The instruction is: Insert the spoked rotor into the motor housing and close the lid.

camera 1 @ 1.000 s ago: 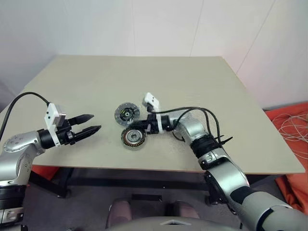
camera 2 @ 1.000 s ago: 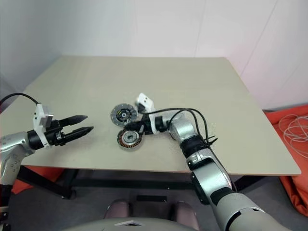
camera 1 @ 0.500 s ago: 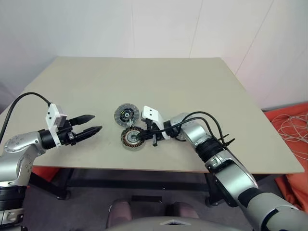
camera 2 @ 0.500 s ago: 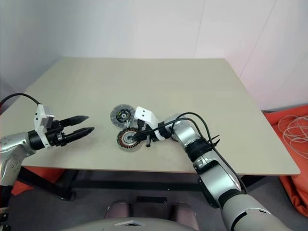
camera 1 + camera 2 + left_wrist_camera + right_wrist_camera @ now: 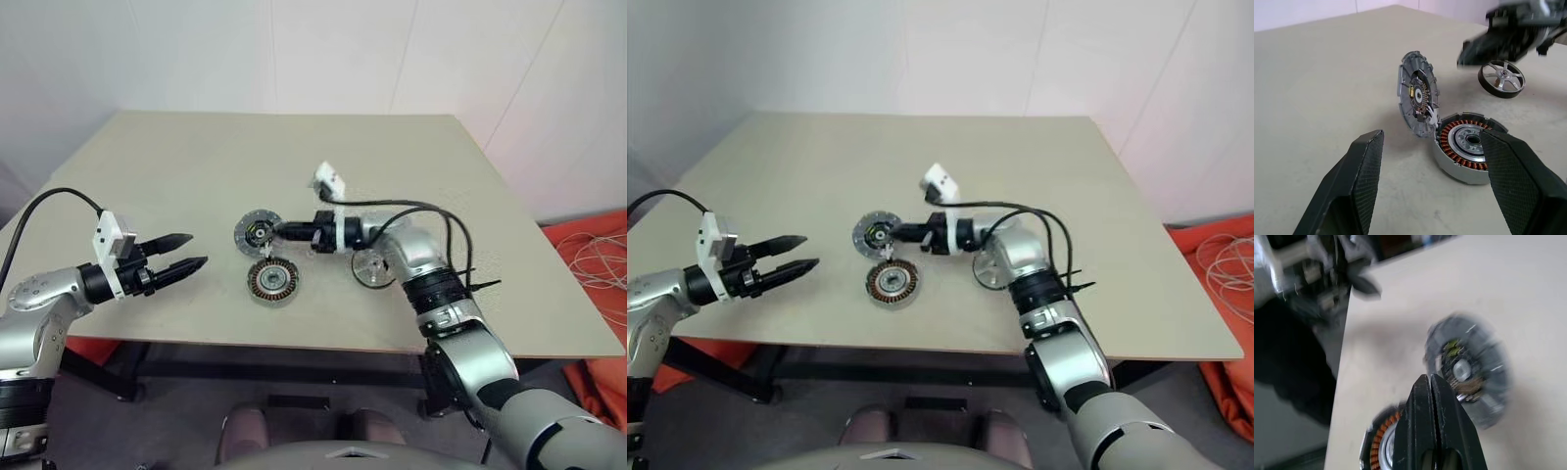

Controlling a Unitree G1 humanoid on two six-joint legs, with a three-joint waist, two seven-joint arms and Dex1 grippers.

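A: Right gripper point(image 5: 282, 230), two black fingers pressed together on nothing, tips just right of the flat grey lid with dark centre and green marks point(image 5: 258, 233). Lid looks tilted up on edge, leaning at the squat copper-wound motor housing with silver rim point(image 5: 273, 282), which sits just nearer.

B: And the left gripper point(image 5: 188, 251)?

A: Fingers apart, empty, hanging over the table's near-left edge, well apart from the parts. The shiny silver six-spoked rotor point(image 5: 373, 269) lies flat, right of the housing, under the right forearm.

B: Handling?

A: Rotor likely stiff, light, slick metal; thin rim, so I'd pinch across rim or a spoke. The windings look scratch-prone.

B: Surface, room?

A: Smooth beige tabletop point(image 5: 294, 157), plain white walls behind, orange fabric and cables on the floor, far right.
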